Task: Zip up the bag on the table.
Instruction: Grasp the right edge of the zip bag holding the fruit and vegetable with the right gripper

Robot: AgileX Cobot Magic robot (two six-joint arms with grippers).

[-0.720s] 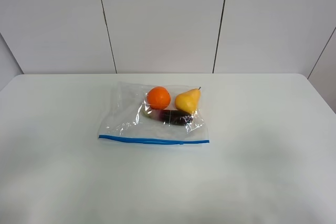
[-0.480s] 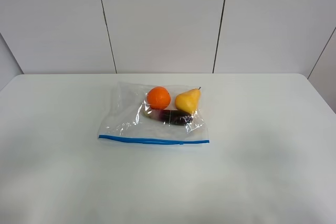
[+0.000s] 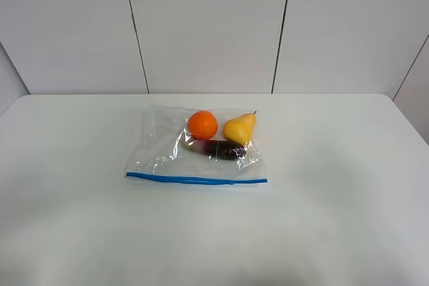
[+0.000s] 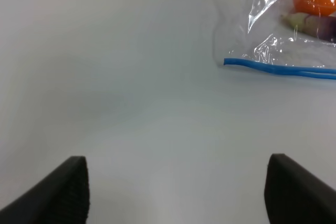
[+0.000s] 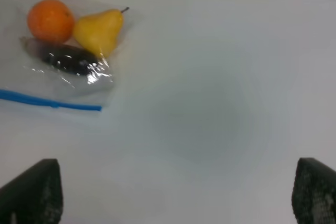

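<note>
Overall: a wide white worktop (image 3: 335, 219) carries one bag near its middle.
Bag (image 3: 161, 155): clear and crinkly, lying flat, with a blue zipper strip (image 3: 194, 179) along its near edge.
Left tool (image 4: 178, 187): fingers spread wide over bare worktop; one end of the strip lies ahead, well apart.
Right tool (image 5: 176, 190): fingers spread wide; the bag's other corner lies ahead, well apart.
Inside the bag: orange (image 3: 202, 124) and pear (image 3: 240, 128) side by side at the far edge; eggplant (image 3: 221, 149) just beside them on the strip side.

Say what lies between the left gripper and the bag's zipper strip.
Only bare table separates left gripper from zipper strip, shown in the left wrist view.
</note>
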